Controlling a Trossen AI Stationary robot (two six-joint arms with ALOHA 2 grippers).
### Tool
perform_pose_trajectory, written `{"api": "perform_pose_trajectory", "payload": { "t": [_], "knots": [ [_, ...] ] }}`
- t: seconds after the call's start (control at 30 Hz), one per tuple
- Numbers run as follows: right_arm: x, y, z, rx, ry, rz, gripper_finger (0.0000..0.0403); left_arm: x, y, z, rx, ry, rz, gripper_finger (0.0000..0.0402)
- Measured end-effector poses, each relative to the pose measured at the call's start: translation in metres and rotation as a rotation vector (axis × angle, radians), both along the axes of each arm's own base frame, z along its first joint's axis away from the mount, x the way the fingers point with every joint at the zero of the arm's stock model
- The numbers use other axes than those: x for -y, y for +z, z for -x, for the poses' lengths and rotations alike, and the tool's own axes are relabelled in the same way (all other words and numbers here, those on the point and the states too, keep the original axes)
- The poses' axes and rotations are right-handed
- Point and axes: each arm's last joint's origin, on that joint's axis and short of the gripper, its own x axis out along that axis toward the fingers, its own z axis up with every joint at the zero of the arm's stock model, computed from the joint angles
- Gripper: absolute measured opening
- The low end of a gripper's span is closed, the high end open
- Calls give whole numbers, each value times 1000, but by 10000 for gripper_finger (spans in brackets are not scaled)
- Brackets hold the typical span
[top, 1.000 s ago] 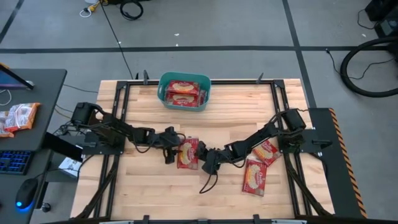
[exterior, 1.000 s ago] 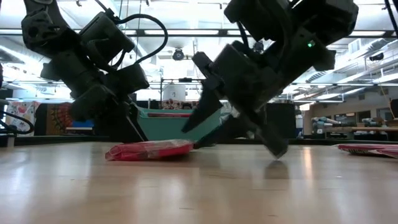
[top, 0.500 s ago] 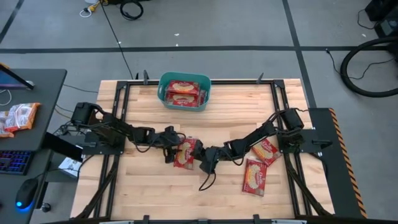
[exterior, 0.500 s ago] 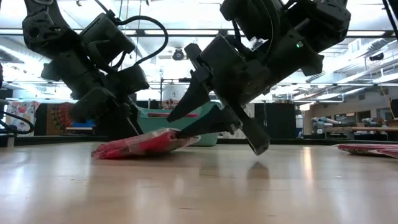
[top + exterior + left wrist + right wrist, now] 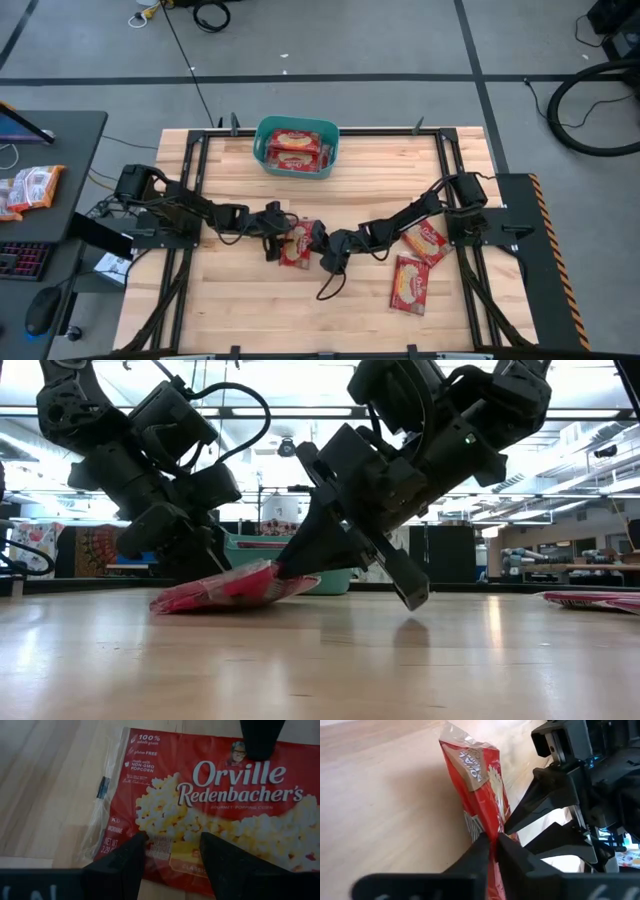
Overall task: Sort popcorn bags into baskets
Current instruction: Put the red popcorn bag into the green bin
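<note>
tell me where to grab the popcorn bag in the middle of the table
By its raised right edge, coming in from the right, as the right gripper does: the popcorn bag is flat, and that edge is tipped up off the table while the left gripper pins the other side.

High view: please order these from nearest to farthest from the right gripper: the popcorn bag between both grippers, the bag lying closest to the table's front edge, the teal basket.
1. Popcorn bag between the grippers, pinched by the right gripper.
2. Front bag, on the right side.
3. Teal basket, at the far edge.
</note>
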Motion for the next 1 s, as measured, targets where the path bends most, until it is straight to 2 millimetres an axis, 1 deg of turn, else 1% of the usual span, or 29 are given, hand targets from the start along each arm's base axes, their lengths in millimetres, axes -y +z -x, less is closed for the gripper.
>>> {"api": "perform_pose_trajectory", "payload": {
  "t": [0.07, 0.2, 0.27, 0.4, 0.6, 0.7, 0.83, 1.0],
  "knots": [
    [0, 0, 0, -1, -1, 0, 12, 0, 0, 0, 1, 0, -1, 194],
    [0, 0, 0, 1, -25, -2, 12, 0, 3, 0, 5, -14, -15, 194],
    [-2, 1, 1, 7, -42, 23, 8, 1, 11, 1, 33, -25, -6, 194],
    [-7, 6, 2, 28, -83, 94, 6, 2, 35, 5, 120, -29, 5, 194],
    [-15, 18, 6, 60, -128, 121, 4, 6, 57, 14, 191, 72, -80, 194],
    [-16, 28, 9, 91, -201, 147, 4, 8, 62, 18, 214, 106, -125, 194],
    [-17, 38, 14, 78, -241, 175, 3, 8, 66, 25, 270, 128, -144, 194],
    [-11, 49, 22, 61, -344, 169, 3, 5, 69, 39, 348, 147, -149, 194]
  ]
}}
